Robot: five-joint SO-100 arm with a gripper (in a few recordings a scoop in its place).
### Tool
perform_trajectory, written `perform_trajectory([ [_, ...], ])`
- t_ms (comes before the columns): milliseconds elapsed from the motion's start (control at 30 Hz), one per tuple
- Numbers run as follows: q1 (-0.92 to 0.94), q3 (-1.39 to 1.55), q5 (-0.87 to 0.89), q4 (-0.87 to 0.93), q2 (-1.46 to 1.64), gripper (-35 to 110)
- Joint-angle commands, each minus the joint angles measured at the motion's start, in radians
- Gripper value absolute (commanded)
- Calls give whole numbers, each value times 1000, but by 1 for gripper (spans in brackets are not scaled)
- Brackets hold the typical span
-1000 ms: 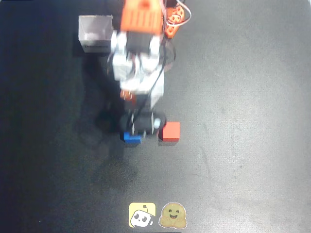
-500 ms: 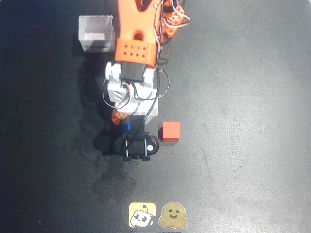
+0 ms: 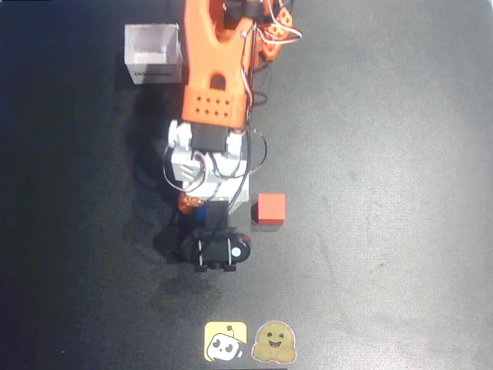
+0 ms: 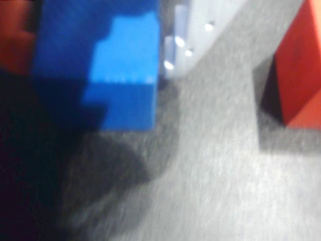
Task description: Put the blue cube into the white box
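Note:
My gripper [image 3: 209, 208] is shut on the blue cube [image 3: 219, 210], which peeks out as a small blue patch under the wrist in the overhead view. In the wrist view the blue cube [image 4: 125, 75] sits close up at the top left, between an orange finger [image 4: 15, 40] and a pale finger [image 4: 193, 30], and its shadow lies on the dark table below. The white box [image 3: 152, 52] stands open at the top left of the overhead view, beside the arm's base and well apart from the gripper.
A red cube [image 3: 270, 208] [image 4: 301, 65] sits on the table just right of the gripper. Two stickers, a yellow one [image 3: 225, 341] and a tan one [image 3: 276, 342], lie at the bottom edge. The orange arm [image 3: 216, 77] runs down the middle.
The arm has stretched toward the bottom of the overhead view. The blue cube, on the table below the gripper a second ago, now sits between the fingers under the wrist.

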Motion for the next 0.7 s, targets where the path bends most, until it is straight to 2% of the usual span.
perform_trajectory([
  [0, 17, -43, 11, -20, -5, 0],
  [200, 31, -69, 44, 37, -5, 0],
  [467, 114, -247, 347, 506, 192, 0],
  [667, 383, -259, 434, 727, 341, 0],
])
